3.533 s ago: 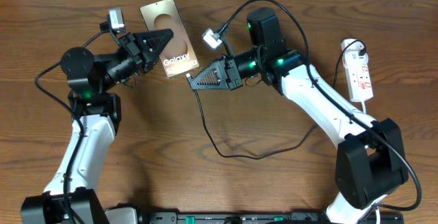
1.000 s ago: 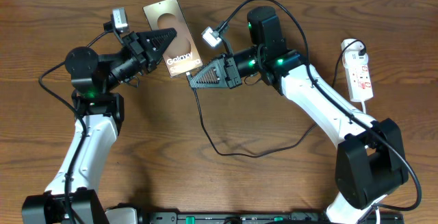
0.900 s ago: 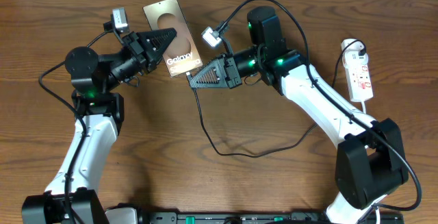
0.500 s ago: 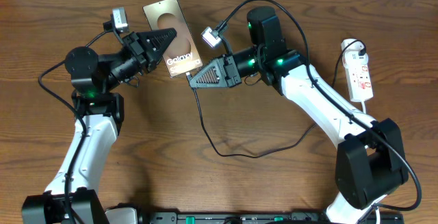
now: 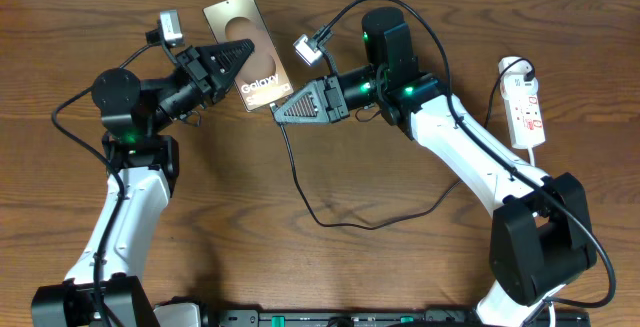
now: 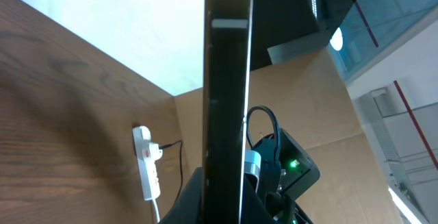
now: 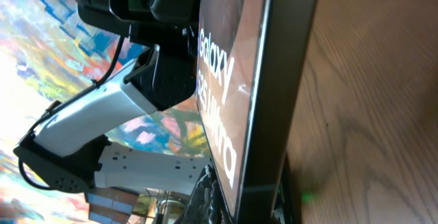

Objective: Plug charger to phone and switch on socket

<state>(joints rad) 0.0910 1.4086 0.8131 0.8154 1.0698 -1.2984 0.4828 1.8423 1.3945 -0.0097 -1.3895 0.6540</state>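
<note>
The left gripper (image 5: 238, 59) is clamped on the phone (image 5: 230, 17); just beside it, the right gripper (image 5: 279, 115) is pinched on the charger (image 5: 300, 182) tip.

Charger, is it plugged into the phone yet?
Cannot tell: the right gripper, shut on the charger, sits at the phone's lower edge, and its fingers hide the plug tip.
</note>
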